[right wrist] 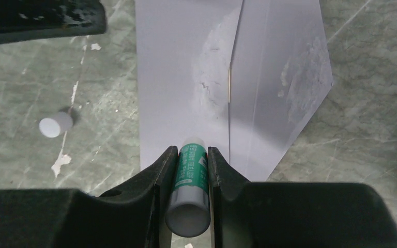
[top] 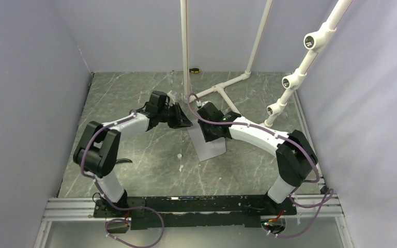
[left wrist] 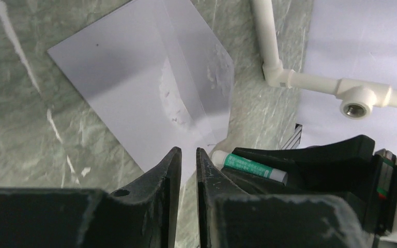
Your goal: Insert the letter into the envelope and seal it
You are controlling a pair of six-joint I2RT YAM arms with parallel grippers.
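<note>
Two right fingers (right wrist: 161, 168) clamp a glue stick (right wrist: 190, 170), tip toward the envelope (right wrist: 181, 62) just ahead on the table (right wrist: 26, 77). Its long axis runs straight away from them, and the open flap (right wrist: 284, 67) lies to the right. A tan sliver at the fold is likely the letter (right wrist: 230, 82). The left fingers (left wrist: 169, 168), nearly clenched and empty, hover beside its edge.

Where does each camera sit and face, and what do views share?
Top external: above and behind the bases, looking down on the table; both arms reach over the envelope.
Left wrist: on the left arm, looking down past the left gripper at the envelope.
Right wrist: on the right arm, looking down past the right gripper, shut on the glue stick.
Shared: every view shows the envelope; both wrist views show the glue stick.
</note>
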